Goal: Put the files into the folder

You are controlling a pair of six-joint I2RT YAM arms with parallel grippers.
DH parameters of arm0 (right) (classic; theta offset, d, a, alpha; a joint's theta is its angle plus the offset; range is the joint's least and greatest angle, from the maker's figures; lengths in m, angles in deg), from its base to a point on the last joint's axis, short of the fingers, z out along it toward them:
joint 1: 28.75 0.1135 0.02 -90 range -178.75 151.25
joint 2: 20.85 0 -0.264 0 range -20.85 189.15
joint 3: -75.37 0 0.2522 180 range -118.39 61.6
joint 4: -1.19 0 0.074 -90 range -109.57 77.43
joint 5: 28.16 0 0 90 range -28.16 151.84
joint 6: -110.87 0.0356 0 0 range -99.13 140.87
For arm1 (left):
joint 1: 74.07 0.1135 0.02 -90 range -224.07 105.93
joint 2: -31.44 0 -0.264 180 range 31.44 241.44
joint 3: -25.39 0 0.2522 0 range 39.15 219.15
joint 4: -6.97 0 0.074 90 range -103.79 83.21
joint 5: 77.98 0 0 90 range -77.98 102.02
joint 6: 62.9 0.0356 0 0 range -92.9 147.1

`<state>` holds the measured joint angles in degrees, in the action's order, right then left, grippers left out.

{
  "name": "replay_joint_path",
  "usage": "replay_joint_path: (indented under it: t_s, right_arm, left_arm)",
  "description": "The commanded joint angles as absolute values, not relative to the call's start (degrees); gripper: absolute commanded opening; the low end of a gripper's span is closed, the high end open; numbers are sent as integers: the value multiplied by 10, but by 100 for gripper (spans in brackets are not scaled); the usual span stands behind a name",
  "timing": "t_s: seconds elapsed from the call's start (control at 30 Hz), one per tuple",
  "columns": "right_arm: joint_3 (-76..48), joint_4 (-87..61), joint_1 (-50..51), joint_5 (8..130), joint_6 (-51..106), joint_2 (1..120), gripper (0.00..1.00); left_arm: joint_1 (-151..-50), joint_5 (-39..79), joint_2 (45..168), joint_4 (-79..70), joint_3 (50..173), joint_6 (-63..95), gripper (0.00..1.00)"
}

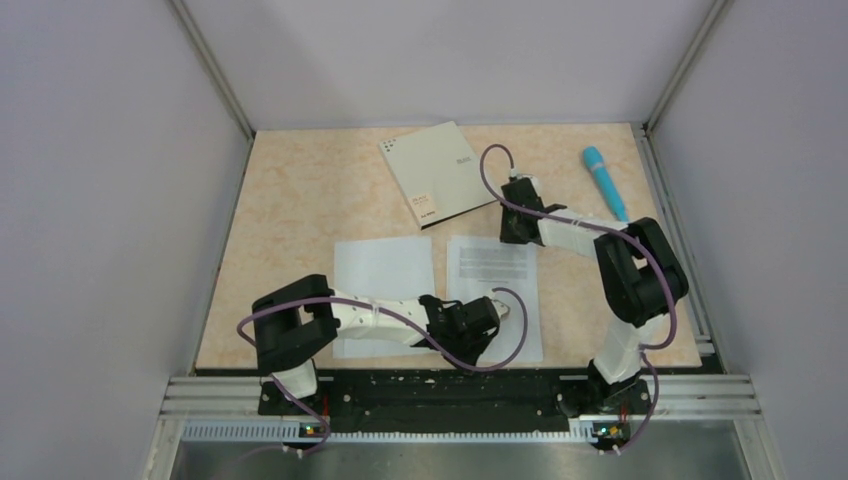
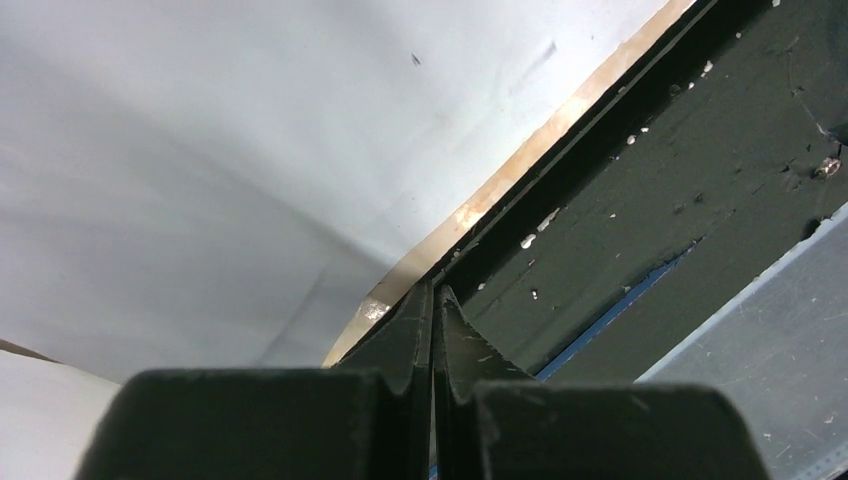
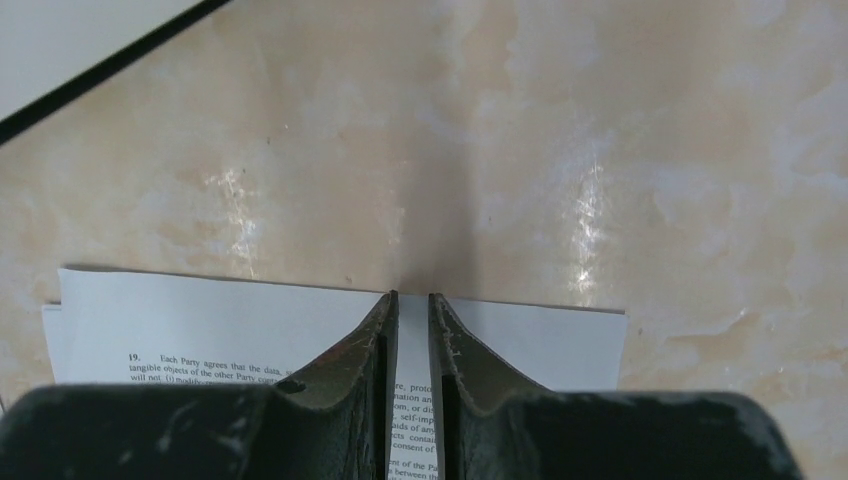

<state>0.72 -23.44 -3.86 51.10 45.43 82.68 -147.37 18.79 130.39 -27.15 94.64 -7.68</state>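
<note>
The grey folder lies closed at the back middle of the table; its corner shows in the right wrist view. Two of the files lie in front of it: a blank sheet and a printed sheet. My right gripper is nearly shut, with a narrow gap. Its tips rest at the printed sheet's far edge, holding nothing. My left gripper is shut over the printed sheet's near part. Its tips are at the table's near edge. No paper is between them.
A blue pen-like thing lies at the back right. A black rail runs along the table's near edge. Grey walls and metal posts enclose the table on three sides.
</note>
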Motion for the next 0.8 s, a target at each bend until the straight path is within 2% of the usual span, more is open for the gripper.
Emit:
replay_joint_path:
  t_s: [0.0,0.33,0.43,0.5,0.63,0.77]
  right_arm:
    - [42,-254,-37,531,463,794,17]
    - [53,-252,-34,544,457,787,17]
    - [23,-274,-34,521,454,788,22]
    - [-2,-295,-39,509,453,783,31]
    - [-48,-349,-52,495,456,755,60]
    - [-47,-391,-55,483,468,711,74]
  left_arm:
    - [-1462,126,1319,-258,967,-89,0]
    - [-1458,109,1325,-257,971,-97,0]
    - [-1458,115,1313,-264,975,-86,0]
    - [-1458,117,1297,-278,986,-76,0]
    - [-1456,117,1256,-320,1016,-52,3]
    - [-1444,141,1209,-359,1037,-43,14]
